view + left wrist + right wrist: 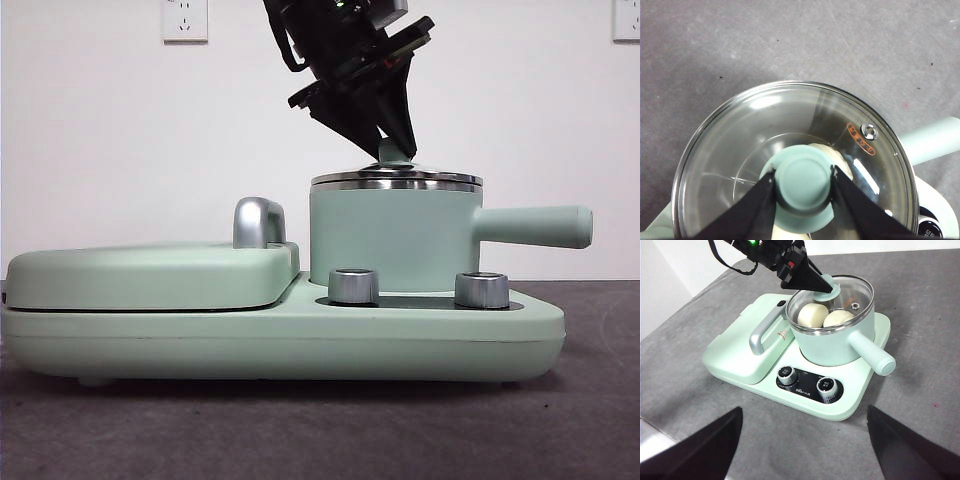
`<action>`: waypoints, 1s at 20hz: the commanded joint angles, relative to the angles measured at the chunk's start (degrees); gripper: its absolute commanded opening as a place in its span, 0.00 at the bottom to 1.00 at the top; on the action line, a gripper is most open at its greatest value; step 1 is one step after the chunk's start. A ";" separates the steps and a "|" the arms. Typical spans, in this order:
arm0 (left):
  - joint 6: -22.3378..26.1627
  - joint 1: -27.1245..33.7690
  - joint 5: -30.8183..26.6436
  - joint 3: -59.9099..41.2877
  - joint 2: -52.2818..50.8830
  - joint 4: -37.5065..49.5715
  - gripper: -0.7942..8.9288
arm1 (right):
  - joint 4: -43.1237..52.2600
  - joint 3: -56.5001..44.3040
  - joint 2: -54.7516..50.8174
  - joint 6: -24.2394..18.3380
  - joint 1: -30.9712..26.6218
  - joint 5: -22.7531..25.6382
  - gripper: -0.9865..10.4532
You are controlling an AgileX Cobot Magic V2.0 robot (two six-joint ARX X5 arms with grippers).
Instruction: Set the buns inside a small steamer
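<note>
Right wrist view, appliance: mint-green cooker base [740,360] with two steel dials [786,372] lies well away from the waiting right gripper [800,440], whose jaws stand wide apart and hold nothing.
Steamer: mint-green round pot with steel rim and straight side handle [390,240] sits directly under the left gripper [803,180].
Lid: round glass lid [740,145] rests level on the rim, or very nearly; whether it is fully seated I cannot tell.
Buns: two cream-white buns [812,315] lie inside the pot, beneath the lid and below the left jaws.
Left gripper: jaws closed against both sides of the green lid knob [802,177].
Risk: letting go off-centre could leave the lid tilted; pulling away before the jaws part could drag it off the pot.
</note>
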 commanded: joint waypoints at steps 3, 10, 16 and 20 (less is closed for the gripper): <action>0.50 -0.90 0.44 1.40 1.62 -0.22 0.10 | 0.59 0.50 0.07 -0.74 0.28 0.35 0.43; -1.33 -1.01 0.35 2.14 1.55 -2.01 0.50 | 0.57 0.50 0.07 -0.77 0.28 0.61 0.43; -4.94 -1.03 0.35 9.64 -1.92 -12.74 0.53 | 0.55 0.50 0.07 -0.90 0.28 1.42 0.43; -5.38 -0.22 0.17 9.73 -8.94 -23.06 0.53 | 0.59 0.50 0.09 -0.92 0.31 0.74 0.43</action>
